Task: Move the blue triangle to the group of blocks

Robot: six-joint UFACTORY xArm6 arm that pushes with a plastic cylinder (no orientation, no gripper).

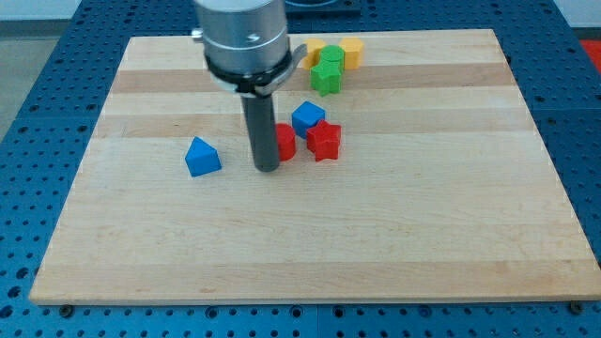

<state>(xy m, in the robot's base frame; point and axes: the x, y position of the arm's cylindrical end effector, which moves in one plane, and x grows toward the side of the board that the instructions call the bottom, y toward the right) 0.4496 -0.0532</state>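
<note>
The blue triangle (202, 157) is seen on the wooden tabletop (310, 244), left of centre, alone and apart from the other blocks. My tip (268, 168) is placed on the tabletop to the right of it, near but not touching. No gripper is carried, only the dark rod. A red block (285, 141) is partly hidden just behind the rod; its visible side is round. A blue cube (307, 117) and a red star (324, 140) are found beside it. Farther away, a green block (327, 73) and yellow blocks (340, 51) are grouped at the far edge.
</note>
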